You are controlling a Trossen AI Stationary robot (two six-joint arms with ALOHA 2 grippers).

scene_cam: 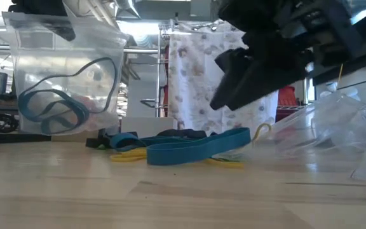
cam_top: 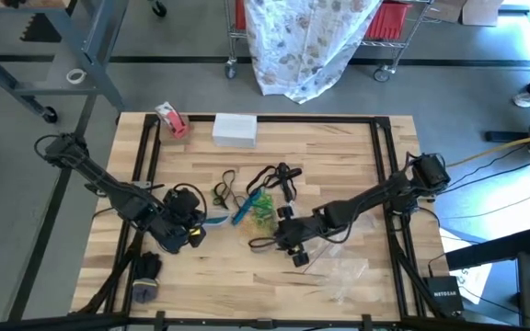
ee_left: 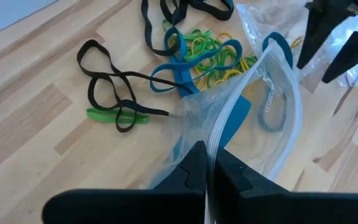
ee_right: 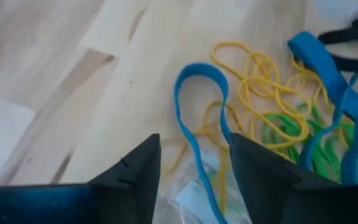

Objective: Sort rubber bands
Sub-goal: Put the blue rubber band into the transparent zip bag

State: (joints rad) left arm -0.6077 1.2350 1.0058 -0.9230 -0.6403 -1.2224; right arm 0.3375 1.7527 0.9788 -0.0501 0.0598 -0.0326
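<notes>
A heap of rubber bands [cam_top: 258, 204] in black, blue, green and yellow lies mid-table, also seen in the left wrist view [ee_left: 197, 53]. My left gripper [cam_top: 194, 232] is left of the heap and shut on a clear plastic bag [scene_cam: 68, 63] with blue bands [scene_cam: 49, 108] inside. My right gripper [cam_top: 282, 225] hovers open just right of the heap. In its wrist view its fingers stand on either side of a wide blue band loop [ee_right: 197, 106] lying on the wood, without touching it. That band also shows in the low view [scene_cam: 196, 147]. My left gripper [ee_left: 210, 165] pinches the clear bag by the zip rim of its mouth [ee_left: 219, 134] between its two shut fingers. The bag stretches out ahead of the fingers with its mouth gaping toward the heap. In the low view it hangs upright below the hold, blue bands sagging at its bottom.
A red-and-white tape roll [cam_top: 171, 119] and a white box [cam_top: 235, 129] sit near the far edge. Another clear bag [cam_top: 343, 271] lies near the table's right front. Black frame rails [cam_top: 145, 147] run along both sides. Bare wood lies at the near middle.
</notes>
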